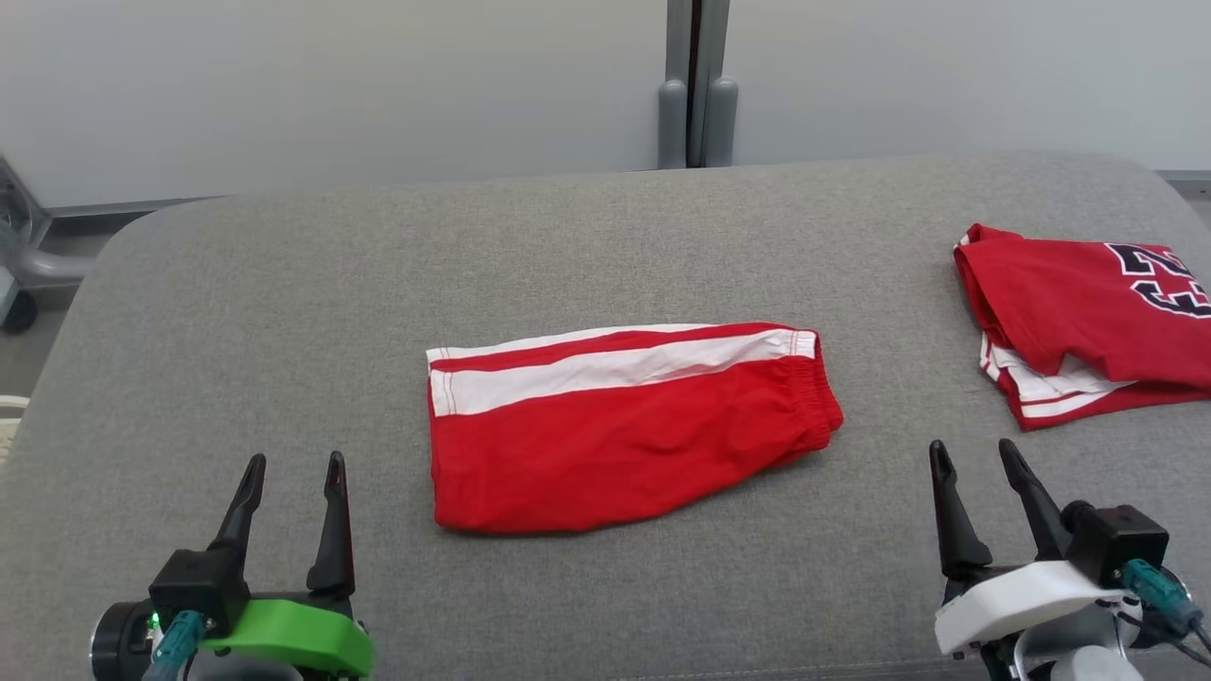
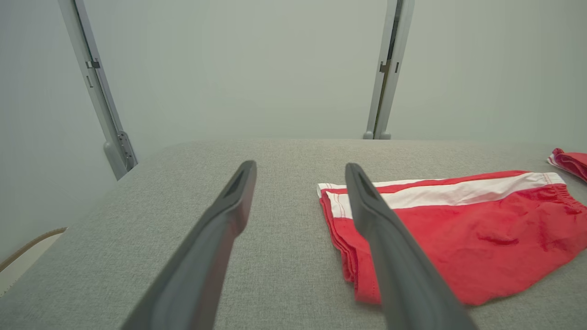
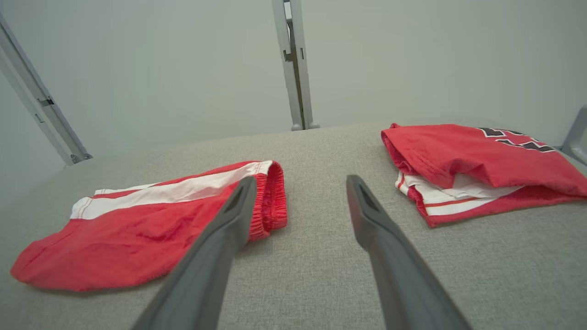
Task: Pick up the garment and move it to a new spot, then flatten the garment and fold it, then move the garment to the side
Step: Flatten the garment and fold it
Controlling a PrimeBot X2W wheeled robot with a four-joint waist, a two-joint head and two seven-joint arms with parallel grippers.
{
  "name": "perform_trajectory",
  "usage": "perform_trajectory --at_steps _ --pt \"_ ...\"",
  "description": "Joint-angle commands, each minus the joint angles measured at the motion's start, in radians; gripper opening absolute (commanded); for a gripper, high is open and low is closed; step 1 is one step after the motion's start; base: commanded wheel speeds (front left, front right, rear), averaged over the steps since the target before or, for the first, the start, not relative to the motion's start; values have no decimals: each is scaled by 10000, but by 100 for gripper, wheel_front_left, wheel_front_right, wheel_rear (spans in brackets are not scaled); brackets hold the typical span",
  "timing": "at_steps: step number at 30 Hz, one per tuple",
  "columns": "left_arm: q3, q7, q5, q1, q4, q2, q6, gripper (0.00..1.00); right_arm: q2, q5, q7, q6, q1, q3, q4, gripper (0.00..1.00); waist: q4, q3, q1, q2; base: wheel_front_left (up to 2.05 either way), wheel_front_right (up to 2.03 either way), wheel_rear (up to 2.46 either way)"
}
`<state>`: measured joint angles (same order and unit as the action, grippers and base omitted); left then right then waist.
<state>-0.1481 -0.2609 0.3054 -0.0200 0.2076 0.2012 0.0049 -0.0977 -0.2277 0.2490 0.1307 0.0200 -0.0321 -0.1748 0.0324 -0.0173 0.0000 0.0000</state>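
Folded red shorts lie flat mid grey pad, between my left gripper and right gripper, touching neither. Both jaws wide, empty. Left wrist view: stacked hem layers. Right wrist view: gathered waistband, numbered jersey nearby.

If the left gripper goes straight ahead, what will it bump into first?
Probably nothing: the left gripper points across bare grey cushion, passing beside the red shorts. Its nearer finger might brush their hem; depth is unclear.

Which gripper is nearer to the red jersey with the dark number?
Right. The right gripper is just in front of the jersey; the left gripper is far off, beyond the red shorts.
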Motion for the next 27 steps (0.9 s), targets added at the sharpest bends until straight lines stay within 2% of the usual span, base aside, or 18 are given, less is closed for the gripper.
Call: perform_trajectory --at_steps 1,10,18,27 --pt "-40 -32 -114 -234 36 -101 -80 100 -159 -441 -166 -1 -321 62 -244 100 268 120 0 0 0 0 0" --pt "-348 -31 -294 -924 116 -455 -501 100 -1133 -2062 -588 -1 -1799 -372 -1979 100 1121 893 0 0 0 0 0" --pt "-536 -33 -455 -1721 78 -786 -769 100 -2009 -4121 -1283 -1 -3543 -1607 -3647 100 1771 1816 0 0 0 0 0" --pt "-493 -33 -648 -2080 131 -1104 -909 100 -2386 -5863 -1925 0 -4749 -2883 -5001 100 2115 2350 0 0 0 0 0"
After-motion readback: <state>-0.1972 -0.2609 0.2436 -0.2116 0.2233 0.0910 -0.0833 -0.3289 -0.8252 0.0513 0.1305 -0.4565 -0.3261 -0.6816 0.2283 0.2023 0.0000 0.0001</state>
